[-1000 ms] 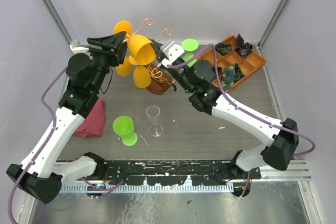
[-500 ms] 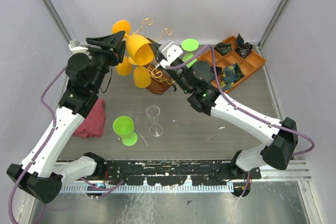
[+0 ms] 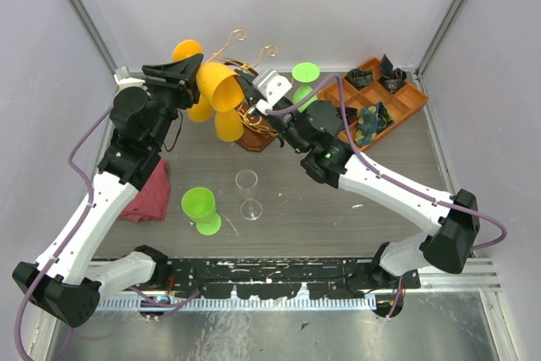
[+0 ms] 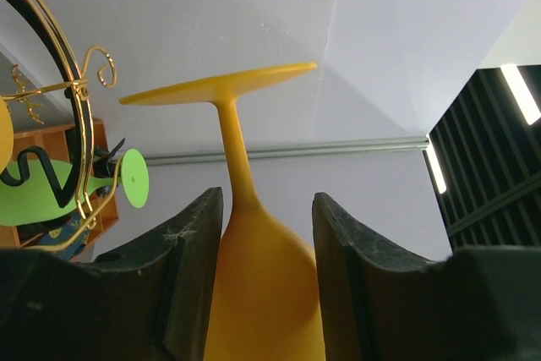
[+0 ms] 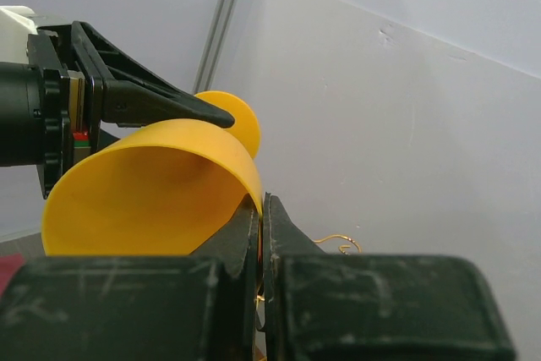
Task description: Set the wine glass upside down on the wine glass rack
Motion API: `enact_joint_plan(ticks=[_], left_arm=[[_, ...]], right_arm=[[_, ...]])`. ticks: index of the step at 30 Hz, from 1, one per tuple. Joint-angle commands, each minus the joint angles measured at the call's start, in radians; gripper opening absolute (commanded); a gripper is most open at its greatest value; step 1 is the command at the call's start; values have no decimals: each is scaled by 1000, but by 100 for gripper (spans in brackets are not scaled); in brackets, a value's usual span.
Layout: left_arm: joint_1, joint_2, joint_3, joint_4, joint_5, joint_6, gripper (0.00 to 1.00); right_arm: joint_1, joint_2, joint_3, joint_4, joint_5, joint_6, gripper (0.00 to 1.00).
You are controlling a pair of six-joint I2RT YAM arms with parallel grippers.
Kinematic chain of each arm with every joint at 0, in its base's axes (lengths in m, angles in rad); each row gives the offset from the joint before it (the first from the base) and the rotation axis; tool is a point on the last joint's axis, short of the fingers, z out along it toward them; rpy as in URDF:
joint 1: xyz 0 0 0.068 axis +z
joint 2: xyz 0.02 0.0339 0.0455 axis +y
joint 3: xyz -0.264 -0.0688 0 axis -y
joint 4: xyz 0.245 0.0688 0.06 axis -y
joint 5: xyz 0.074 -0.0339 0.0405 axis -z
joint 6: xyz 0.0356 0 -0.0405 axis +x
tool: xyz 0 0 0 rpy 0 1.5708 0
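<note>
A yellow wine glass (image 3: pixel 221 86) is held in the air, tilted, with its foot (image 3: pixel 186 50) toward the back left. My left gripper (image 3: pixel 190 73) is closing on its bowl (image 4: pixel 254 293), with the stem and foot above the fingers. My right gripper (image 3: pixel 249 90) is shut on the glass rim (image 5: pixel 254 188), one finger inside the bowl and one outside. The wine glass rack (image 3: pixel 254 137) stands just behind and below, with gold wire arms (image 3: pixel 232 40) and a brown base. Two more yellow glasses (image 3: pixel 226 124) and a green glass (image 3: pixel 304 73) hang on it.
A green glass (image 3: pixel 200 207) and a clear glass (image 3: pixel 247 194) stand on the table in front of the rack. A red cloth (image 3: pixel 144 192) lies at the left. An orange compartment tray (image 3: pixel 406 103) sits at the back right. The walls are close behind the rack.
The yellow glass has shifted slightly left and back, its foot moving left, with my right gripper still shut on it and my left one closing.
</note>
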Motion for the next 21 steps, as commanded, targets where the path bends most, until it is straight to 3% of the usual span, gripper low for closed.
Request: enact_joint_plan(ticks=[1, 10, 21], left_arm=[[-3, 4, -20, 37, 5, -7, 48], [-2, 7, -24, 59, 14, -7, 30], [-3, 9, -21, 58, 23, -12, 33]], right_arm=[[17, -44, 36, 54, -40, 36, 1], [26, -59, 20, 40, -77, 50, 1], [26, -82, 11, 27, -127, 71, 1]])
